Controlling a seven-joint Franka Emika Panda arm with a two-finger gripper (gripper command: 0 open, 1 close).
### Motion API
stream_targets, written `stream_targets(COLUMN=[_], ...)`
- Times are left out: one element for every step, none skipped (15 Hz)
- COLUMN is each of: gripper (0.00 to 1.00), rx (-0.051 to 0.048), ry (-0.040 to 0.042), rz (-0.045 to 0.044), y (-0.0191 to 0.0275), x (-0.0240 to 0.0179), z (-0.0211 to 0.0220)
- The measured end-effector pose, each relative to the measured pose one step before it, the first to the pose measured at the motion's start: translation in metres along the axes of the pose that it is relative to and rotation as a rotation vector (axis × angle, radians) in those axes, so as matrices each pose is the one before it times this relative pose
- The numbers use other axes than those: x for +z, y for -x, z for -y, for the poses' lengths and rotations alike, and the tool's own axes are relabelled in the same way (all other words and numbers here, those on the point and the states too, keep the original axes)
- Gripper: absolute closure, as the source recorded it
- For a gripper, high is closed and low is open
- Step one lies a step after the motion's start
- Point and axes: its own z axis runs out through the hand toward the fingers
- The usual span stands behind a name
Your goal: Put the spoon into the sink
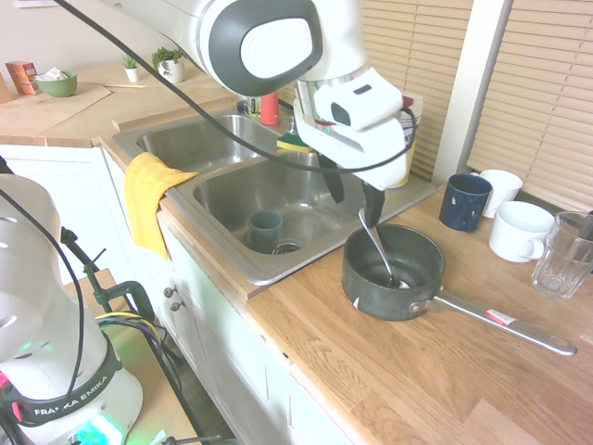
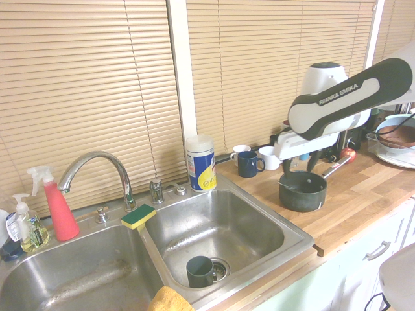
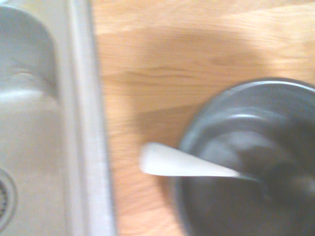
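Wooden kitchen worktop runs beside the sink (image 1: 232,199), under a window hung with slatted blinds; a dark saucepan (image 1: 393,273) stands on the wood just beside the sink's near basin, and serves here as the landmark; the spoon (image 1: 377,247) stands propped inside the saucepan, its small bowl down on the pan floor and its thin handle leaning up over the rim on the side toward the sink; the wrist view, though blurred, shows the handle end (image 3: 162,161) jutting out past that rim above the strip of worktop between pan and basin.

Nothing of the task looks done yet; the spoon is not in either basin, and the basin nearer the saucepan holds only a dark cup (image 1: 265,231) by its drain; what is left, as I judge it, is the whole job: take hold of the handle, lift it clear of the saucepan, carry it over the sink edge and let go.

Above the saucepan hangs the gripper (image 1: 352,197), pointing steeply down, its jaws spread wide and holding nothing; the handle tip sits just below them, close to the finger (image 1: 372,204) on the saucepan side; whether it touches that finger I cannot tell; it lies off to one side of the gap.
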Motion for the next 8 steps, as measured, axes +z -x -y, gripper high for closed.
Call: stream_targets(gripper=[0.0, 0.0, 0.0, 0.0, 0.0, 0.0, 0.0, 0.0], rx=[-0.0033, -0.00787, -0.01337, -0.01907, -0.02124, -0.02124, -0.01642, -0.01586], ry=[0.00517, 0.00539, 0.00559, 0.00611, 0.00823, 0.00954, 0.0097, 0.00893], rz=[0.00213, 0.00399, 0.00735, 0.00508, 0.00577, 0.00467, 0.0009, -0.00138], y=[-0.00523, -0.00437, -0.00426, -0.00386, -0.00326, -0.00358, -0.0051, -0.00676], x=[0.00065, 0.00081, 0.00156, 0.0026, 0.00378, 0.00368, 0.00275, 0.00349], z=[-0.00797, -0.00741, -0.00701, -0.00493, -0.00279, 0.00067, 0.00329, 0.0051])
